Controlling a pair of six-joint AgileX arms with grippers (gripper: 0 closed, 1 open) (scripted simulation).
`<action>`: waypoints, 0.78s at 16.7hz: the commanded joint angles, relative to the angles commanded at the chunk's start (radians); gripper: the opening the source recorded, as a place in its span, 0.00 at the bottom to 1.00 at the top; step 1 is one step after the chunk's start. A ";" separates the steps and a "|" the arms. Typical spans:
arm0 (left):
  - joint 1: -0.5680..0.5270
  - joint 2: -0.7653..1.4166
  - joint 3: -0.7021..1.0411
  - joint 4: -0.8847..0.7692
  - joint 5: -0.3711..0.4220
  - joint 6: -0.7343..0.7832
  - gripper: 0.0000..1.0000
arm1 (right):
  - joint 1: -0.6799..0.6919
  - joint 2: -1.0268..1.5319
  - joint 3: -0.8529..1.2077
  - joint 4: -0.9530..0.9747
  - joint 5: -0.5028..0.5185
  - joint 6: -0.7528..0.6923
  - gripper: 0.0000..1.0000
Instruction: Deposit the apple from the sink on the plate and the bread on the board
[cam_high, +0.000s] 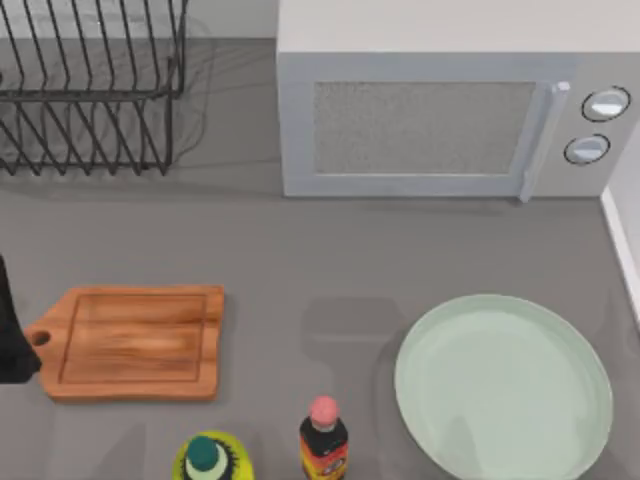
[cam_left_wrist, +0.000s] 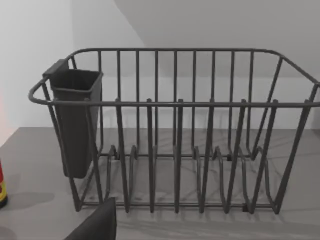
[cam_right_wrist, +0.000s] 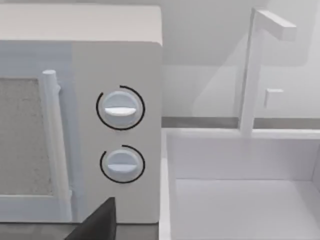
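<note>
Overhead view; wrist views toward microwave (cam_high: 440, 120), rack (cam_left_wrist: 175, 135).

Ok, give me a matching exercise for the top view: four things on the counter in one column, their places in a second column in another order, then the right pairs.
Things:
1. cutting board
2. plate
3. microwave
4. dish rack

Places:
A. back left corner of the counter
B. front right, next to the pink-capped bottle
C. back, centre to right
D. front left, handle pointing to the left edge

Pairs: 1-D, 2-B, 3-C, 4-A
</note>
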 joint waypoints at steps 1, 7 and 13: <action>0.000 0.000 0.000 0.000 0.000 0.000 1.00 | -0.010 0.042 0.037 -0.026 0.000 -0.009 1.00; 0.000 0.000 0.000 0.000 0.000 0.000 1.00 | -0.101 0.495 0.389 -0.267 0.000 -0.097 1.00; 0.000 0.000 0.000 0.000 0.000 0.000 1.00 | -0.218 1.132 0.840 -0.576 0.001 -0.208 1.00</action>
